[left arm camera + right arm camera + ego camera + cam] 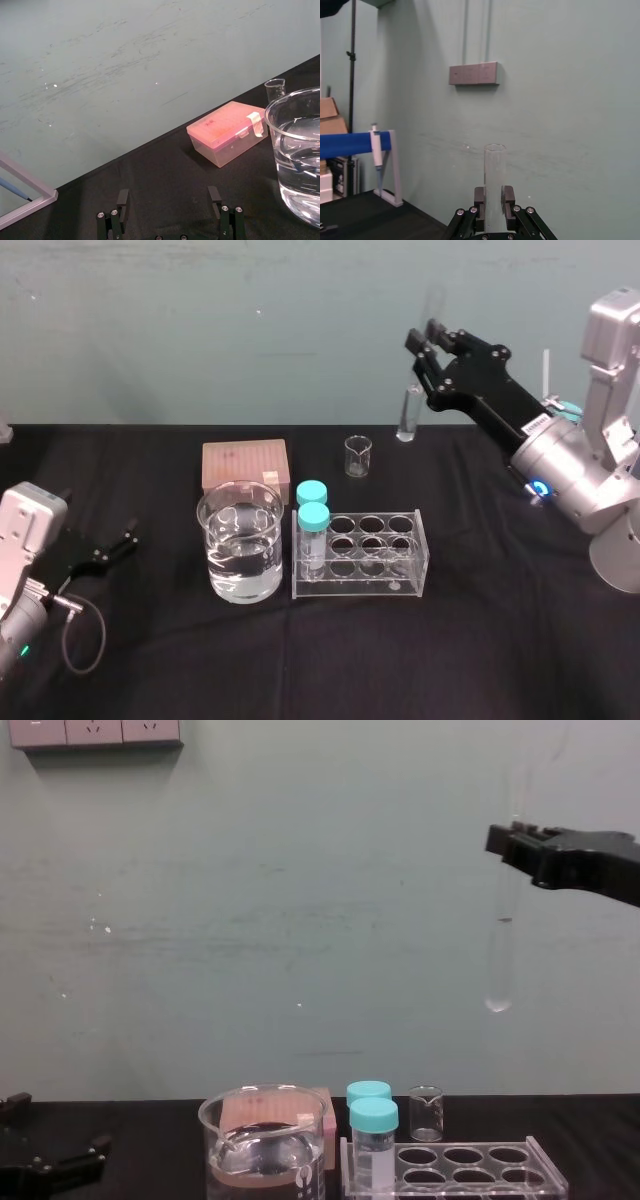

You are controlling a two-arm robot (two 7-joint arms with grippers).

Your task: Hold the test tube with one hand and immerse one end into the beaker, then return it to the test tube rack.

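Note:
My right gripper [425, 348] hangs high over the table's back right, shut on the test tube [408, 412], a long clear tube held upright. From the chest, the tube [502, 955] hangs below the black fingers [520, 842], well above the test tube rack [487, 1167]. In the right wrist view the tube [495, 170] stands between the pads [508, 199]. The large beaker [240, 540], partly filled with clear liquid, stands left of the clear rack [355, 586]. My left gripper [120, 535] rests open near the table's left edge, its fingers [122, 200] empty, with the beaker [300, 150] nearby.
Two teal-capped vials [313, 520] stand in the rack's left end. A pink lidded box [245, 462] sits behind the beaker, and a tiny glass beaker [358, 455] behind the rack. A pipette hangs on a stand [385, 170] by the wall.

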